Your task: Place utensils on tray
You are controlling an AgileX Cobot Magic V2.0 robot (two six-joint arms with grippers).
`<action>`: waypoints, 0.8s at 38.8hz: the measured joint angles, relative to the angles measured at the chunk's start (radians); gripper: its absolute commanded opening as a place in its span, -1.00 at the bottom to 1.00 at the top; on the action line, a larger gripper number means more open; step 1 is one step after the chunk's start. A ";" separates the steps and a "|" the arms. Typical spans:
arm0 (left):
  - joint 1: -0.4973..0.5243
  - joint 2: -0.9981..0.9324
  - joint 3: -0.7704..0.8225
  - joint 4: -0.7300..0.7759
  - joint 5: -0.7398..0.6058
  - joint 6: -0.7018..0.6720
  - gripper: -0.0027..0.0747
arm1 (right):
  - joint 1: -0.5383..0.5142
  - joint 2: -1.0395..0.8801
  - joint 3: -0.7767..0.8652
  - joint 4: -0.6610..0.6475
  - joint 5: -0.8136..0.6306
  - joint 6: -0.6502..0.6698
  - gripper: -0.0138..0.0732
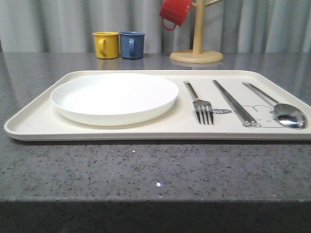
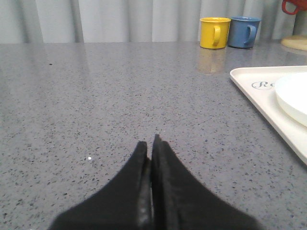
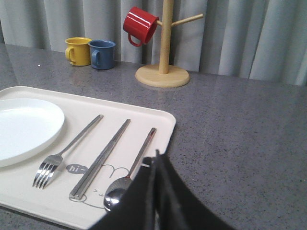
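Note:
The cream tray (image 1: 34, 127) lies across the grey table and holds all the utensils. A round white plate (image 1: 114, 97) rests on its left half. To the right lie a silver fork (image 1: 200, 105), a pair of flat metal chopsticks (image 1: 234, 103) and a long-handled spoon (image 1: 284, 112), side by side. In the right wrist view the tray (image 3: 158, 125), fork (image 3: 62, 155), chopsticks (image 3: 101, 159) and spoon (image 3: 132, 172) appear, with my right gripper (image 3: 156, 157) shut and empty just above the tray's right edge. My left gripper (image 2: 149, 143) is shut and empty over bare table, left of the tray (image 2: 249, 88).
A yellow mug (image 1: 106, 44) and a blue mug (image 1: 132, 44) stand at the back behind the tray. A wooden mug tree (image 1: 197, 51) at the back right carries a red mug (image 1: 174, 12). Grey curtains close off the rear.

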 measured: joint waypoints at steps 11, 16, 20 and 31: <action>0.000 0.000 0.000 0.000 -0.002 0.000 -0.98 | -0.020 -0.020 0.047 -0.021 -0.022 0.000 -0.84; 0.000 0.000 0.000 0.000 -0.002 0.000 -0.98 | -0.125 -0.098 0.142 -0.026 -0.022 -0.001 -0.84; 0.000 0.000 0.000 0.000 -0.002 0.000 -0.98 | -0.197 -0.159 0.212 -0.019 -0.022 -0.001 -0.84; 0.000 0.000 0.000 0.000 -0.002 0.000 -0.98 | -0.250 -0.189 0.352 0.005 -0.059 -0.001 -0.84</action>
